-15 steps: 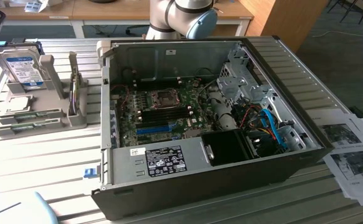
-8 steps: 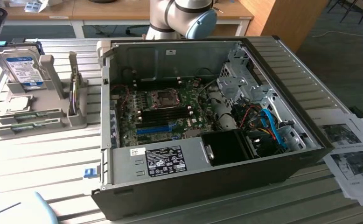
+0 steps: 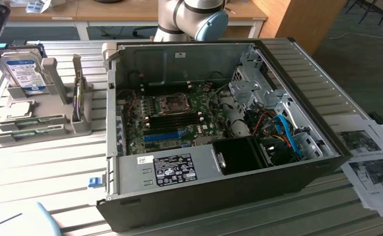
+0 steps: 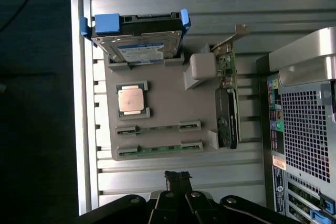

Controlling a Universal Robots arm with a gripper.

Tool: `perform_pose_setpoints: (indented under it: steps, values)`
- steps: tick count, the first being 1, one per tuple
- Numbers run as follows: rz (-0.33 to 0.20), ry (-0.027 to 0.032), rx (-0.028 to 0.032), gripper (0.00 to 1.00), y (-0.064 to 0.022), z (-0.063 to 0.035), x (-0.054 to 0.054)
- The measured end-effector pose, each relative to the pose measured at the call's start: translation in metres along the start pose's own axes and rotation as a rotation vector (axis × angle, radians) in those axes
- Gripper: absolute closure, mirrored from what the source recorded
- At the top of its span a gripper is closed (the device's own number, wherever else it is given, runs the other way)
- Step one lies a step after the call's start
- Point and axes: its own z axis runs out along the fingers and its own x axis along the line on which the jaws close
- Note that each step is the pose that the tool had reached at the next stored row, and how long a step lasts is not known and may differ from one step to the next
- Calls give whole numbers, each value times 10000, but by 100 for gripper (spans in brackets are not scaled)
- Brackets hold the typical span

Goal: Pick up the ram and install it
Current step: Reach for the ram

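Wrist view: the gripper (image 4: 178, 178), fingers pinched together and empty, hangs near the tray (image 4: 168, 103). The ram (image 4: 159, 148) lies flat on it, beside a second stick (image 4: 157, 128).

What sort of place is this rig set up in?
Probably a robotics lab or workshop: an open computer case on a slatted metal table, a grey parts holder beside it, office desks behind.

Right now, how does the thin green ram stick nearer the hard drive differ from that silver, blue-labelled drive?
The thin green ram stick sits low in the grey tray; the silver, blue-labelled hard drive stands tall, leaning. The ram stick is narrow; the hard drive is wide. Both rest on that tray.
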Motion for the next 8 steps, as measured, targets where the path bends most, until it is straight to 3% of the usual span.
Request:
perform_pose_setpoints:
  steps: [8]
  values:
    - [0,0,0,91,93,6,7]
